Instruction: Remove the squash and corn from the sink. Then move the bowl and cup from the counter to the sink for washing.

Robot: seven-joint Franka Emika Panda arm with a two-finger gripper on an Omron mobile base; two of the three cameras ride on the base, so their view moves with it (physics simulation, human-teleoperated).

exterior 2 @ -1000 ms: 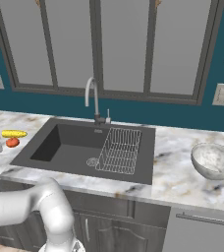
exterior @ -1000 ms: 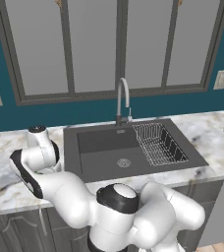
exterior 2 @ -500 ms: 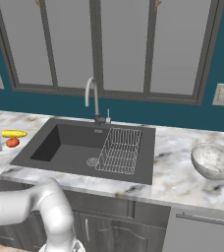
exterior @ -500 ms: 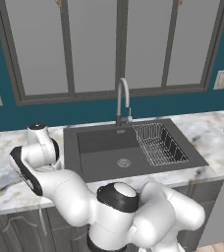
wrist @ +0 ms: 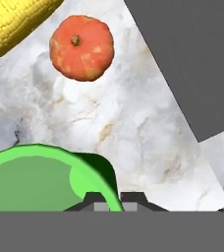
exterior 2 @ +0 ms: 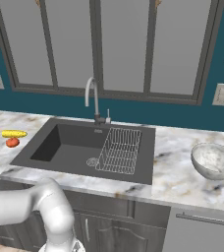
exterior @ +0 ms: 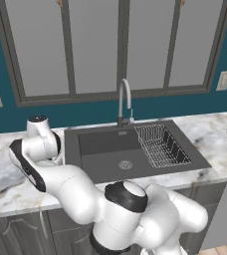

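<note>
The green cup [wrist: 40, 179] is lifted off the marbled counter [wrist: 133, 128] left of the sink [exterior 2: 70, 145]. My gripper [wrist: 114, 201] is shut on the cup's rim, one fingertip on each side of the wall. The orange-red squash [wrist: 81, 47] and the yellow corn [wrist: 15, 24] lie on the counter just beyond the cup, also visible as squash [exterior 2: 12, 142] and corn [exterior 2: 14, 133] in the right base view. The speckled bowl [exterior 2: 214, 161] sits on the counter right of the sink.
A wire rack [exterior 2: 119, 150] fills the sink's right half, and a curved faucet [exterior 2: 91, 96] rises behind the basin. The sink's dark edge [wrist: 182, 59] runs close to the cup. My arm [exterior: 51, 169] bends low over the left counter.
The jaws have come together on the cup's rim. The arm has risen a little; the squash, corn and bowl stay where they were.
</note>
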